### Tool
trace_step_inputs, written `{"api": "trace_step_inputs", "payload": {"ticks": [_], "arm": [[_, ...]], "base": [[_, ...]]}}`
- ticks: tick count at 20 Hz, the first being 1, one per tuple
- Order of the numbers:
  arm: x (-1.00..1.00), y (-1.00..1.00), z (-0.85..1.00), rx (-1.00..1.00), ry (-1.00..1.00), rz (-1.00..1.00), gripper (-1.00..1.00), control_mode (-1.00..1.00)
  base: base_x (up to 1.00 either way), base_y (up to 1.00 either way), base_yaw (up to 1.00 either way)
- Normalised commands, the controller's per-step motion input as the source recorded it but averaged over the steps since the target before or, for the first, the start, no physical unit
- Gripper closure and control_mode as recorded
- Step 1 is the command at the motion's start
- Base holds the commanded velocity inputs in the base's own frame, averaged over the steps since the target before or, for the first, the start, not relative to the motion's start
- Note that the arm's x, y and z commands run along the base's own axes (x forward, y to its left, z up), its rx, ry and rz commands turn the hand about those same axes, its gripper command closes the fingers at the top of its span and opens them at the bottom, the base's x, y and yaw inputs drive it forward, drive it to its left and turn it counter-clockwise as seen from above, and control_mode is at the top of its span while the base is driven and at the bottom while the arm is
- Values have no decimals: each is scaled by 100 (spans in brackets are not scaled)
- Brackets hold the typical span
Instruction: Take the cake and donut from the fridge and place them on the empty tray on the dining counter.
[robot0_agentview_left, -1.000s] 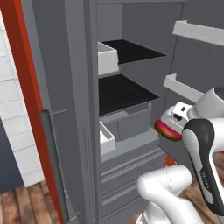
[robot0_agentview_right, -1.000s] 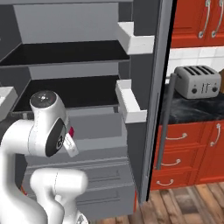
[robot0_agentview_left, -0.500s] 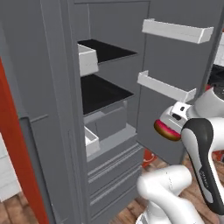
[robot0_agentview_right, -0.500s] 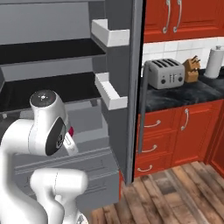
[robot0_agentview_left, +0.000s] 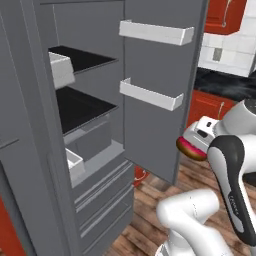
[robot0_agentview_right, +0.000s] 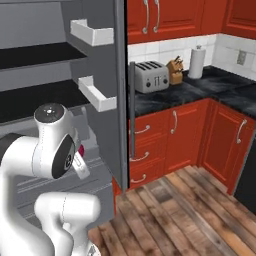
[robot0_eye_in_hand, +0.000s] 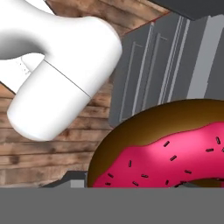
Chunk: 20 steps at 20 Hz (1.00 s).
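Holding: the gripper (robot0_agentview_left: 196, 144) was clamped on the donut (robot0_agentview_left: 190, 148), pink icing and dark sprinkles close to the hand camera (robot0_eye_in_hand: 166, 153).
Donut position: outside the fridge (robot0_agentview_left: 100, 100), just right of its open right door, above the wooden floor (robot0_agentview_right: 185, 210).
Fridge: both doors open; black shelves and white door bins (robot0_agentview_left: 150, 95) showing.
Beside the fridge: a toaster (robot0_agentview_right: 151, 76) on the black counter (robot0_agentview_right: 200, 90) over red cabinets.

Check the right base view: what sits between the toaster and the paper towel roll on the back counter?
A knife block stands between the toaster and the paper towel roll, on the black countertop. That shows in the right base view.
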Motion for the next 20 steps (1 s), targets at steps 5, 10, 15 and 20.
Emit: {"api": "trace_step_inputs", "payload": {"ticks": [5, 10, 15, 20], "arm": [[0, 0, 0, 0, 0, 0, 100, 100], [0, 0, 0, 0, 0, 0, 100, 100], [0, 0, 0, 0, 0, 0, 100, 100], [0, 0, 0, 0, 0, 0, 100, 100]], "base": [[-4, -37, -26], [0, -44, -28], [0, -48, -27], [6, -42, -27]]}}
